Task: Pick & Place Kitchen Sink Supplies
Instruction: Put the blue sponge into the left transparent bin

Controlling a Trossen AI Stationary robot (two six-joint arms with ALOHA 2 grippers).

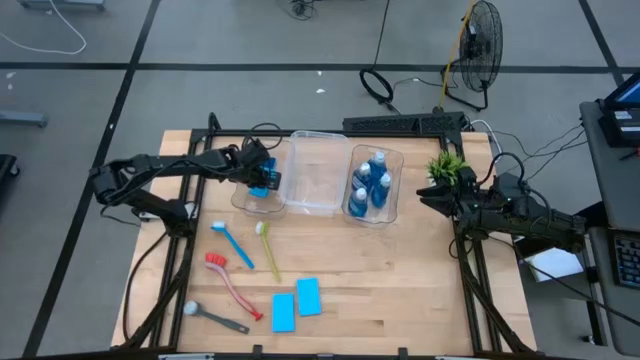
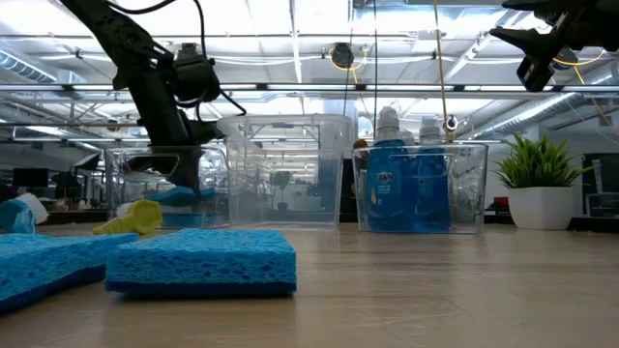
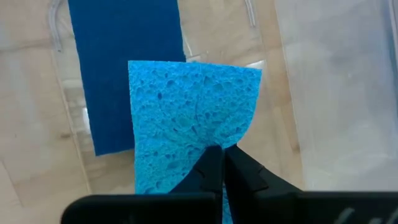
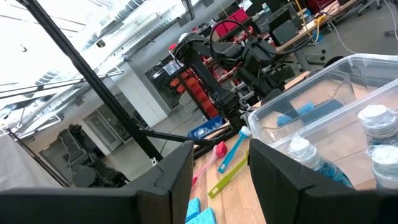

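Two sponges (image 1: 297, 303) lie on the wooden tabletop (image 1: 400, 290) near four brushes (image 1: 235, 265). The left gripper (image 1: 262, 182) pinches a third sponge (image 3: 186, 118) over a clear bin (image 1: 255, 203); the right gripper (image 1: 432, 196) hovers half-open, empty, beside the potted plant (image 1: 447, 165).

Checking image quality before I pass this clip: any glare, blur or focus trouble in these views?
Low view: the near sponge looms large and soft, and ceiling lights glare through the clear bins. Left wrist view: the held sponge is crisp, the left gripper a dark silhouette. Right wrist view: the right gripper is dark and the bright room is washed out. High view: evenly lit.
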